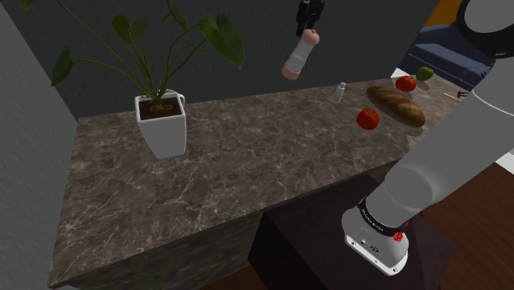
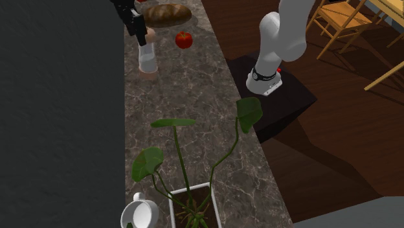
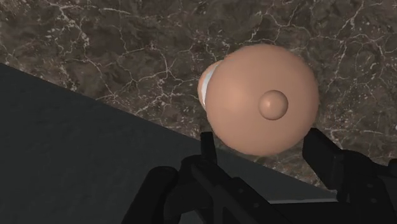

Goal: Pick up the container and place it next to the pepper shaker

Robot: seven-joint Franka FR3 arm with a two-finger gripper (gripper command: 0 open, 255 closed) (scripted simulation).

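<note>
We see the gripper [image 1: 310, 25] clamped on the container [image 1: 296, 59] by its tan top. It hangs tilted above the counter [image 1: 247, 156].

A white arm [image 1: 449, 156] with dark joints rises from its base at the shoulder view's lower right, then reaches up and to the right. Its all-black gripper [image 1: 309, 31] hangs high in the air, pointing downward at a slight tilt. In the wrist view, its two fingers [image 3: 207, 149] clasp the round tan top of a container [image 1: 298, 56].
</note>
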